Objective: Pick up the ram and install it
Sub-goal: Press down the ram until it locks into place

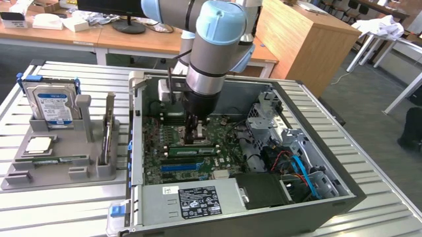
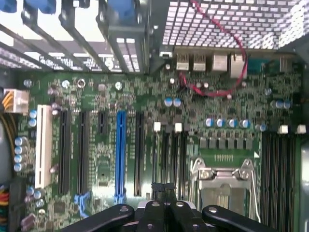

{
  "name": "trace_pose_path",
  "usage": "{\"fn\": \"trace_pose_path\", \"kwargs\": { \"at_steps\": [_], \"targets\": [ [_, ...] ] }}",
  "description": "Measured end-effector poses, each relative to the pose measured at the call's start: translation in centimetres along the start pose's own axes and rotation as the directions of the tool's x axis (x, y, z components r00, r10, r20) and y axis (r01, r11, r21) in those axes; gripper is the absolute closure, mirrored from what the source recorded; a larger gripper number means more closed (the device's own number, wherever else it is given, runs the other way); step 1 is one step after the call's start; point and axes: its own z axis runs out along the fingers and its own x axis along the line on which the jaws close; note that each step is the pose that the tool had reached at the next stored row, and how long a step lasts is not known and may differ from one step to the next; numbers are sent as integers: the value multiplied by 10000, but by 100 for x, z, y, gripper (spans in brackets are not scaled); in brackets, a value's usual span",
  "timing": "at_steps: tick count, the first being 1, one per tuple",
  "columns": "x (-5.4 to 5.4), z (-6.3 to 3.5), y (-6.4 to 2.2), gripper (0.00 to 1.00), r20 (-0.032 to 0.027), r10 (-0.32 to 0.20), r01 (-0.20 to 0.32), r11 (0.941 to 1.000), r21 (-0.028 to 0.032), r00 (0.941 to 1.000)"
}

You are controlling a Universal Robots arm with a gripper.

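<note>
Over the open case: the arm reaches straight down and the gripper [image 1: 191, 136] hangs low above the motherboard [image 1: 153, 148], near the case's centre.
Gripper state: clenched. In the wrist view the gripper [image 2: 164, 191] has its two dark fingertips [image 2: 158, 189] pressed together, and nothing can be seen between them.
Ram: the ram [image 1: 192, 150], a long green stick with a pale label, stands on edge across the motherboard. In the exterior view it is just at 6 o'clock from the gripper. I cannot tell whether the fingers touch it or whether it is fully seated.
Black slot: an empty black slot [image 1: 188, 160] lies parallel, just beyond the ram at 6 o'clock.
Blue slot: the blue slot [image 1: 178, 168] runs parallel to both, further toward 6 o'clock, and appears in the wrist view too [image 2: 120, 150].
CPU socket: the metal-framed CPU socket [image 2: 222, 188] sits beside the fingertips in the wrist view.
Computer case: the computer case [image 1: 343, 192] lies open on the slatted table [image 1: 39, 207].
Gray fixture: the gray fixture [image 1: 59, 173] rests on the table at 9 o'clock from the case. It holds an upright hard drive [image 1: 51, 106].
</note>
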Motion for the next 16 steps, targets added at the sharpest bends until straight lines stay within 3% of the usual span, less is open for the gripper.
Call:
{"fn": "trace_pose_path", "kwargs": {
  "at_steps": [4, 16],
  "targets": [
    [-1, 1, 66, 90, -1, 2, -2, 10000, -1, 10000],
    [1, 45, 69, 90, 0, 2, -2, 10000, 0, 10000]
  ]
}}
